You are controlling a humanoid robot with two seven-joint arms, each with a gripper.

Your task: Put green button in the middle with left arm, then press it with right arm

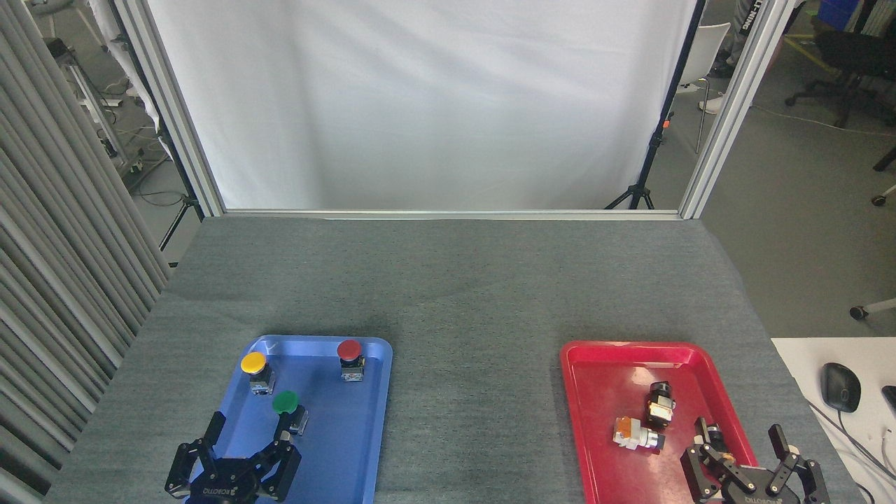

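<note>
Head view, nearest edge: left tool (pixel 250 434) low over the near end of the blue tray (pixel 350 448), fingers spread apart, nothing between them. Right tool (pixel 742 448) at the near right corner of the red tray (pixel 602 420), fingers likewise apart and empty.

Just beyond the left tool's right fingertip: green button (pixel 285 402), in the blue tray, apparently upright, cap close to that finger but not gripped. Contact not certain from this angle. Farther from the tool: yellow-capped button (pixel 254 365) and red-capped button (pixel 349 352), both upright, untouched.

To the left tool's right, between the trays: the middle (pixel 476 392), bare bench cloth.

Status, by judgement: approach to the pick only. Outstanding: grasp, carry to the middle, release, then the right-arm press.
</note>
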